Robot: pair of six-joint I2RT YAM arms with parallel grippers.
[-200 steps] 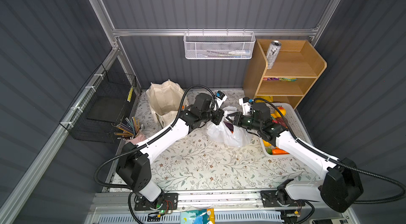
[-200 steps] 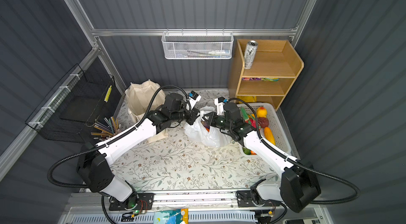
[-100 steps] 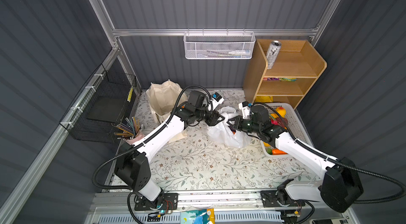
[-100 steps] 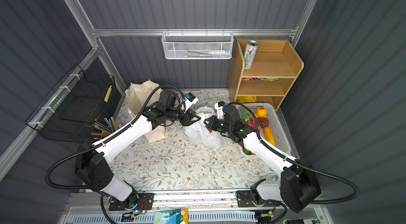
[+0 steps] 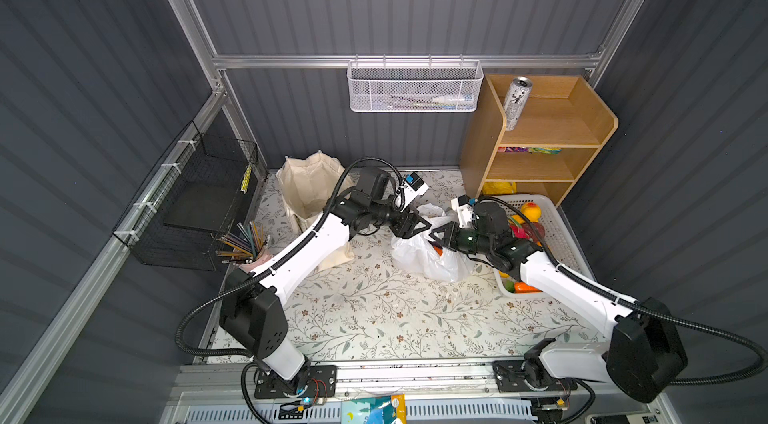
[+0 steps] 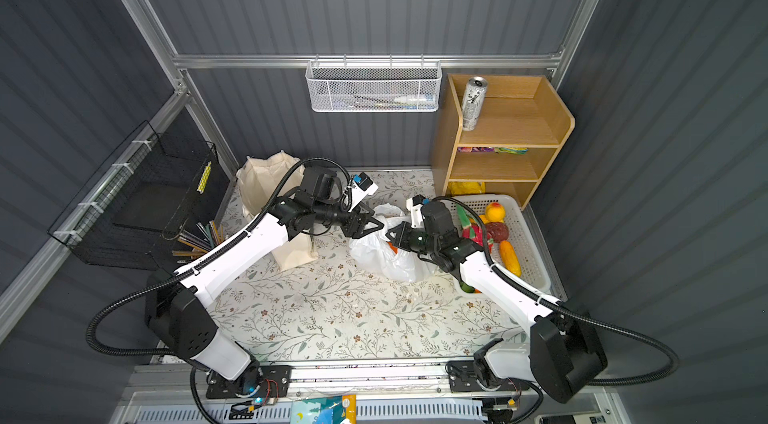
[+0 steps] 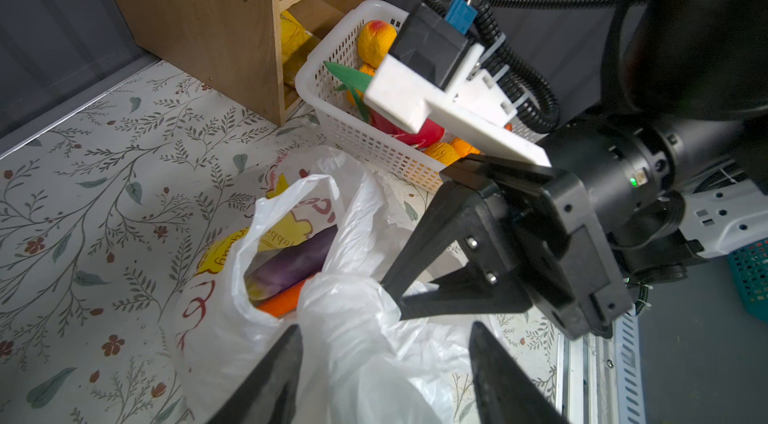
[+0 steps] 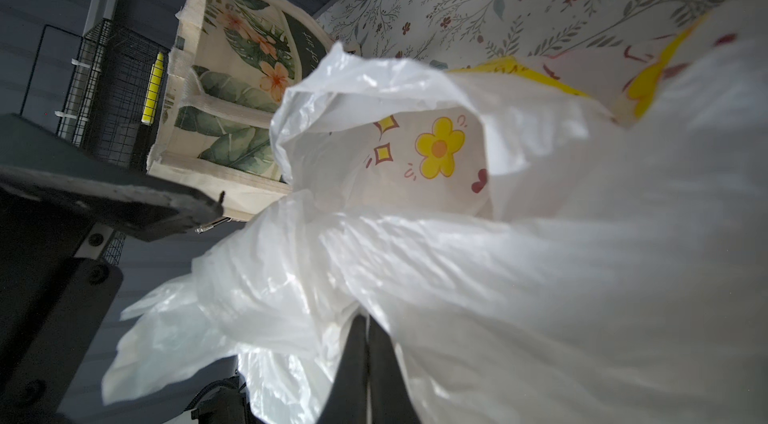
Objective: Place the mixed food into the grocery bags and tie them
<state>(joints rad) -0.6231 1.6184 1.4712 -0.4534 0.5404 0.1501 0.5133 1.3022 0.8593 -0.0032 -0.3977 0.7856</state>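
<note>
Right fingers (image 8: 355,372) pinch bag (image 8: 498,276), left fingers (image 7: 266,384) seemingly astride.

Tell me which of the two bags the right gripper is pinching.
The white plastic bag with yellow flower prints, mid-mat: the right gripper is shut on its gathered top. The cream canvas tote stands apart, further left.

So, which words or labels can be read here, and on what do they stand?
Nothing reads in full.
On the canvas tote: white letters on a dark band, partly hidden.
On the plastic bag: lettering on its yellow print, crumpled, unreadable.
On the drink can: black marks, too small.
</note>
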